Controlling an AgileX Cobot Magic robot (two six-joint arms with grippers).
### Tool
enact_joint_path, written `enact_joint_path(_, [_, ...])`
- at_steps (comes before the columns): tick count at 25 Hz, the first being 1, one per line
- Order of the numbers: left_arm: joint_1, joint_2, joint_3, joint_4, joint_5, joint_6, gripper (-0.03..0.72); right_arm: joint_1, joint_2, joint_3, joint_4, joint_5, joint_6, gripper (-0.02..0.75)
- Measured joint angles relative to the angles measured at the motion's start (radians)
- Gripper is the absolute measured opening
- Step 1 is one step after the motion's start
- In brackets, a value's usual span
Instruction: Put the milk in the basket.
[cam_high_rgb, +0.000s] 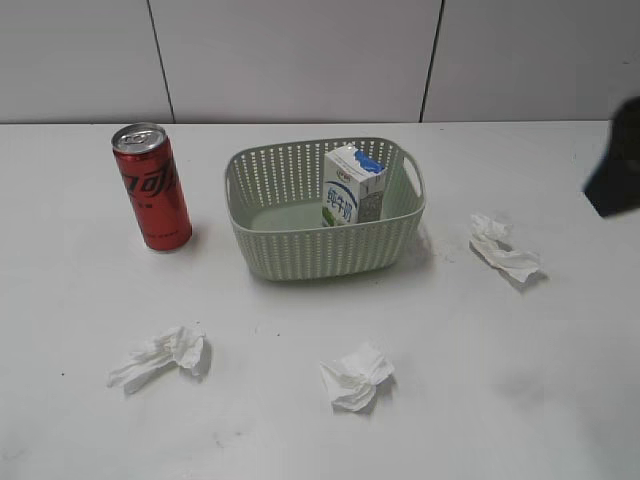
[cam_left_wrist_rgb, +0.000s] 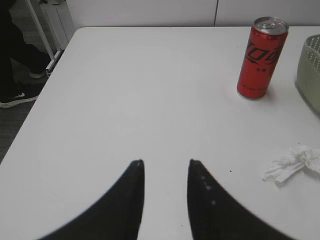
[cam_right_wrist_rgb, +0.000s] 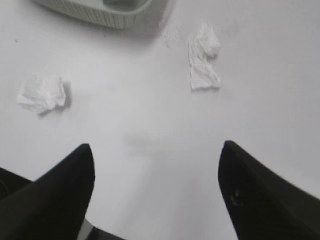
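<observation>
Milk sits in the basket; both claws are empty.

The milk stands upright at the far right inside the basket, so the job looks done. The left gripper is a little open over bare table. The right gripper is wide open, holding nothing, away from the basket.

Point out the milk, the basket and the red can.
milk (cam_high_rgb: 343, 196): exterior view, white front face.
basket (cam_high_rgb: 320, 250): exterior view, perforated front wall.
red can (cam_high_rgb: 153, 195): exterior view, red side.
</observation>
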Motion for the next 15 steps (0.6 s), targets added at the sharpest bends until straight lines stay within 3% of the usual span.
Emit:
enact_joint_path(4, [0.0, 0.0, 0.0, 0.0, 0.0, 0.0, 0.221, 0.0, -0.169, 0.216, -0.095, 0.013, 0.084, 0.596])
enact_joint_path(10, [0.0, 0.0, 0.0, 0.0, 0.0, 0.0, 0.221, -0.01, -0.445, 0.451, -0.099, 0.023, 0.113, 0.596])
enact_joint_path(15, [0.0, 0.0, 0.0, 0.0, 0.0, 0.0, 0.221, -0.173, -0.638, 0.564, -0.101, 0.023, 0.115, 0.596])
